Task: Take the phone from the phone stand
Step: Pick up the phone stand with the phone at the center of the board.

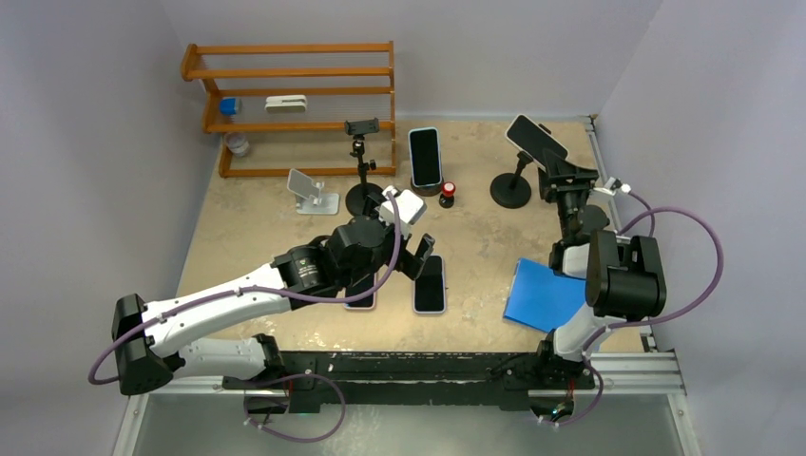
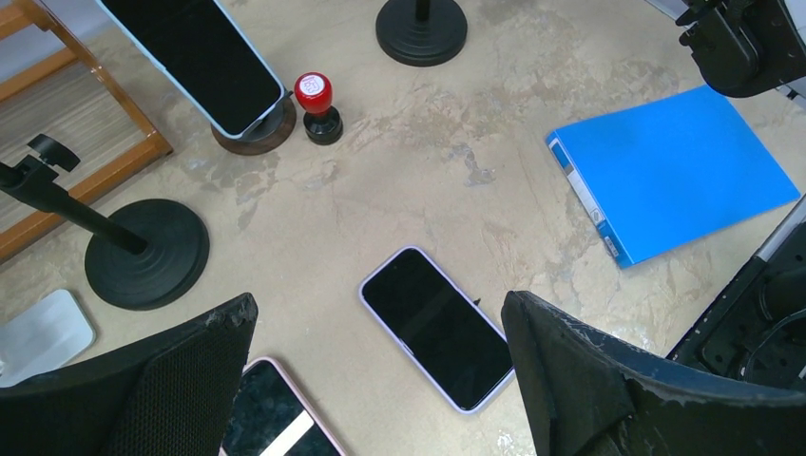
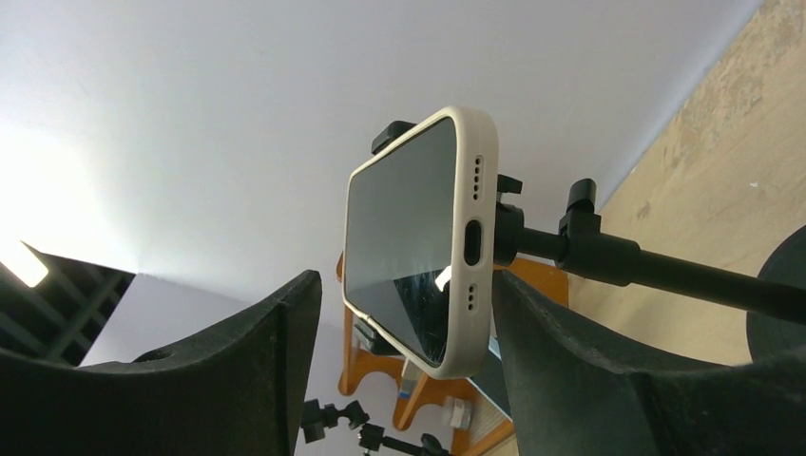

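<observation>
A phone in a white case is clamped on a black stand at the back right. My right gripper is open just beside it. In the right wrist view the phone sits between my open fingers, not gripped, with the stand's arm behind it. My left gripper is open and empty above a dark phone lying flat on the table. That phone shows between the jaws in the left wrist view.
A second flat phone lies under my left arm. Another phone leans on a round wooden base. Also here are an empty black clamp stand, a white stand, a red stamp, a blue folder and a wooden shelf.
</observation>
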